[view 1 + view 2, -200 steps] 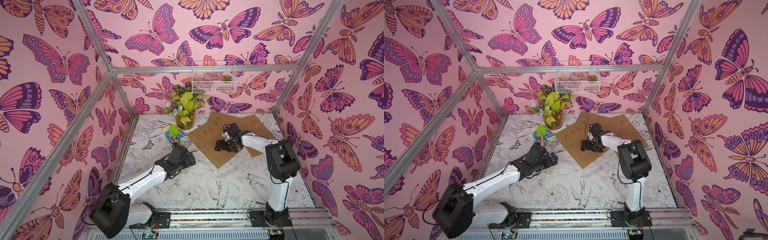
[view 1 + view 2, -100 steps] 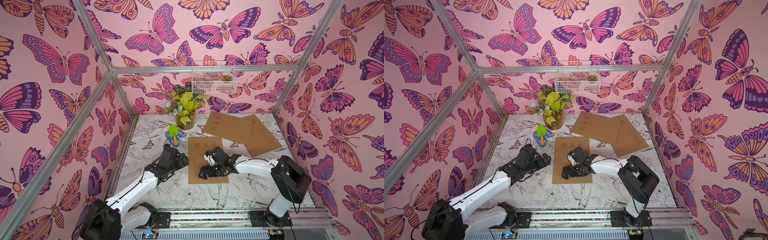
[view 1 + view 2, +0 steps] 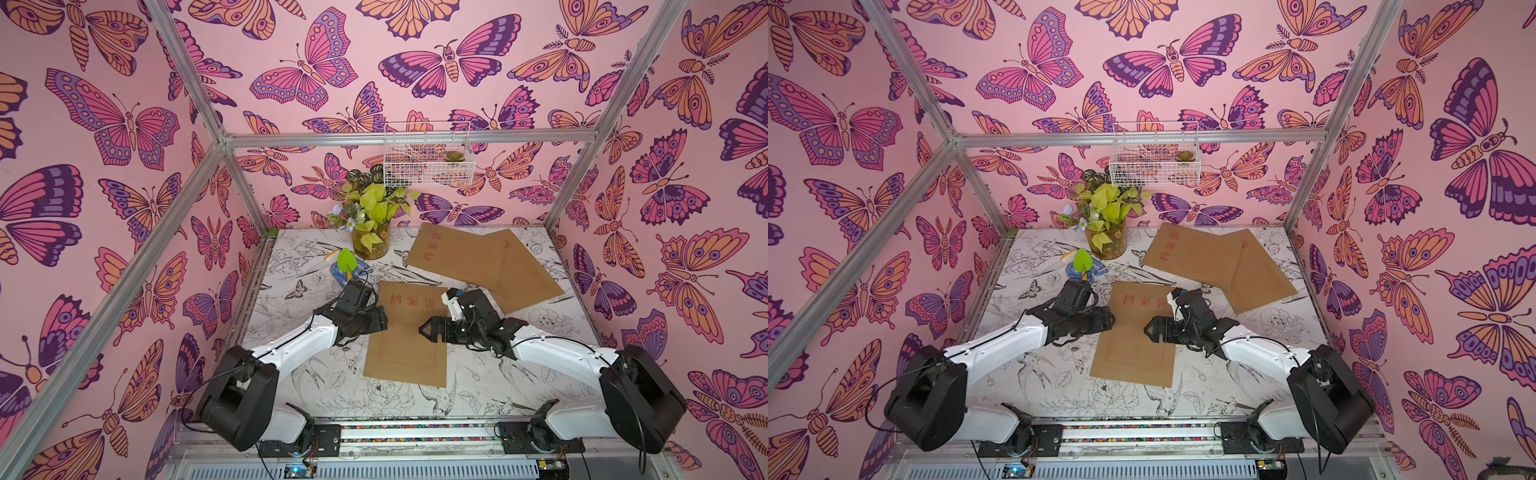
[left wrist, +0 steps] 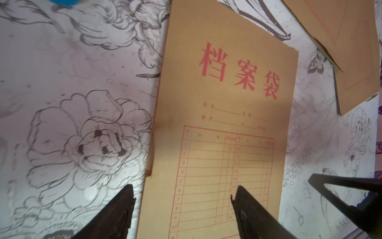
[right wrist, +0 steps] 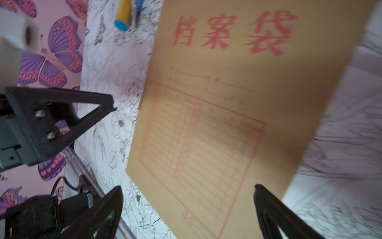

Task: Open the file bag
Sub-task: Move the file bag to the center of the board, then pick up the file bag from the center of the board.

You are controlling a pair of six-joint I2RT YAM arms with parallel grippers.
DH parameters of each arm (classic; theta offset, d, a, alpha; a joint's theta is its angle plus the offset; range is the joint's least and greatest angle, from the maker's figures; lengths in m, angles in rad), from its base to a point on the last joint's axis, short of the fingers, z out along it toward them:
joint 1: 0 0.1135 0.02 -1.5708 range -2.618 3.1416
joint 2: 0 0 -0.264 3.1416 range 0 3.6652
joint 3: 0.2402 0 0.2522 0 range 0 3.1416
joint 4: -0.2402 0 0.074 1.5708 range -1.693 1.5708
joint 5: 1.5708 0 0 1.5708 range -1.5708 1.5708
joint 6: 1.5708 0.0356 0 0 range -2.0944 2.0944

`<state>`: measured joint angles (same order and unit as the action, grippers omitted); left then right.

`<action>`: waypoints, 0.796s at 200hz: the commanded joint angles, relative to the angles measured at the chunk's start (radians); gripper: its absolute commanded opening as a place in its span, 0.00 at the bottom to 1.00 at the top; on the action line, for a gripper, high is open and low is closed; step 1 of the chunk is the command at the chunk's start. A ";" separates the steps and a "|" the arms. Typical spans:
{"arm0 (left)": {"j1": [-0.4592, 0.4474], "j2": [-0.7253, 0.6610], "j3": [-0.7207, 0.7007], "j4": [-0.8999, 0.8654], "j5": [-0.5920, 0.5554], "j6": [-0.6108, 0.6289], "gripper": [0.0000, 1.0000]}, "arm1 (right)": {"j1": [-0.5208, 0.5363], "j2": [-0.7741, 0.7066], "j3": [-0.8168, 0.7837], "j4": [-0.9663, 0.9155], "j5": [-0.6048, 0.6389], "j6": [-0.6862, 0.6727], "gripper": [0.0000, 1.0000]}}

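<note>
Overhead and wrist views, file bag drawn out for opening. The file bag (image 3: 409, 332) lies flat at the centre of the worktop (image 3: 299, 291), printed face up, its red title toward the far end; a second ago it lay on the spare bags (image 3: 457, 253) at the back right, near the vase (image 3: 371, 245), and the right arm has since dragged it forward, clear of them. The right gripper (image 3: 424, 332), which was pressing on the bag during the drag, now hovers over the bag's right edge with its jaws spread wide and nothing between them, as its wrist view confirms (image 5: 188, 190). The left gripper (image 3: 381, 323) has come in to the bag's left edge; in its wrist view (image 4: 183, 192) the jaws are apart, one over the bare worktop and one over the printed table, and it grasps nothing, though they have narrowed from their widest. The bag is closed: no flap or fastening shows on the upper face, and where the mouth lies cannot be told. Judged from this, repositioning is done and opening has not begun; the next step probably calls for one gripper to pin the bag while the other finds the flap
</note>
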<state>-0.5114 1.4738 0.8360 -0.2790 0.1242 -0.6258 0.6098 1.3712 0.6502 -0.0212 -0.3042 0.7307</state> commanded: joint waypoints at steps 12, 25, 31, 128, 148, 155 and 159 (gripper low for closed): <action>0.005 0.112 0.064 0.002 0.047 0.064 0.67 | -0.058 0.003 -0.033 0.026 -0.039 0.099 0.98; 0.005 0.151 0.083 0.007 0.050 0.066 0.62 | -0.069 0.014 -0.035 0.030 -0.039 0.108 0.94; 0.007 0.165 0.086 0.014 0.054 0.070 0.60 | -0.076 0.023 -0.034 0.032 -0.040 0.111 0.93; 0.011 0.218 0.091 0.039 0.086 0.091 0.33 | -0.187 0.226 -0.040 0.204 -0.175 0.175 0.86; 0.011 0.229 0.085 0.037 0.085 0.081 0.30 | -0.189 0.259 -0.038 0.216 -0.182 0.178 0.86; 0.011 0.234 0.083 0.037 0.088 0.078 0.29 | -0.189 0.270 -0.038 0.222 -0.185 0.182 0.86; 0.010 0.236 0.081 0.038 0.089 0.076 0.28 | -0.189 0.275 -0.039 0.228 -0.187 0.183 0.86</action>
<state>-0.5041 1.6825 0.9161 -0.2409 0.2031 -0.5510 0.4259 1.5879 0.6220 0.2256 -0.4839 0.8951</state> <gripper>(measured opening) 0.294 0.861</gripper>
